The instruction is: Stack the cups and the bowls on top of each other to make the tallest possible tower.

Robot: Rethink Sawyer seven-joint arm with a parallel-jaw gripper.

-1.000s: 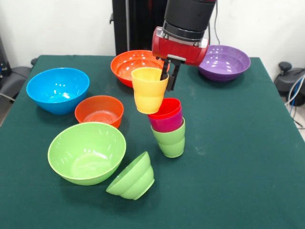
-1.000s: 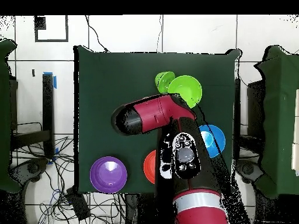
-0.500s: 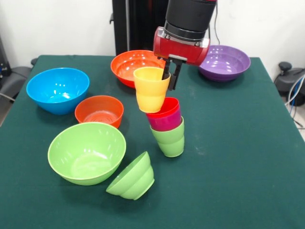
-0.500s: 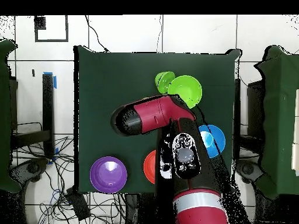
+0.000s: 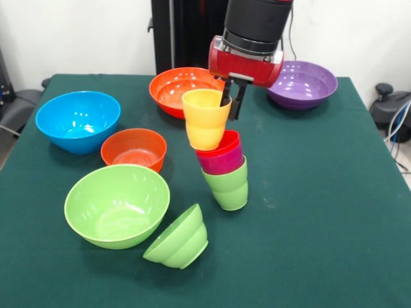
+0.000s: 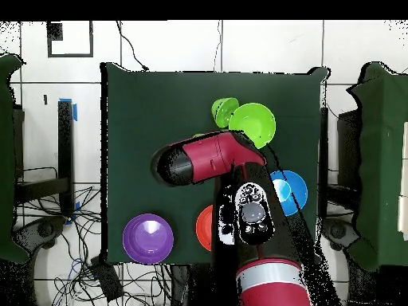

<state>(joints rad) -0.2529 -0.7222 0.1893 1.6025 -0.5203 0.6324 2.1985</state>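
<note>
Above tilted stack [image 5: 225, 172], glossy yellow cup [image 5: 205, 119]

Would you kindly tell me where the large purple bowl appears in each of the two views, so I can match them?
Front view: the large purple bowl sits at the upper right, at the table's far edge.
Overhead view: it sits at the lower left, near the table's bottom edge.
Shared landmark: the large light green bowl, diagonally across the table from it in both.

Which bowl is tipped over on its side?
The small light-green bowl at the front, beside the big light-green bowl. It lies tilted with its opening facing sideways, while every other bowl sits upright, open to the top.
</note>
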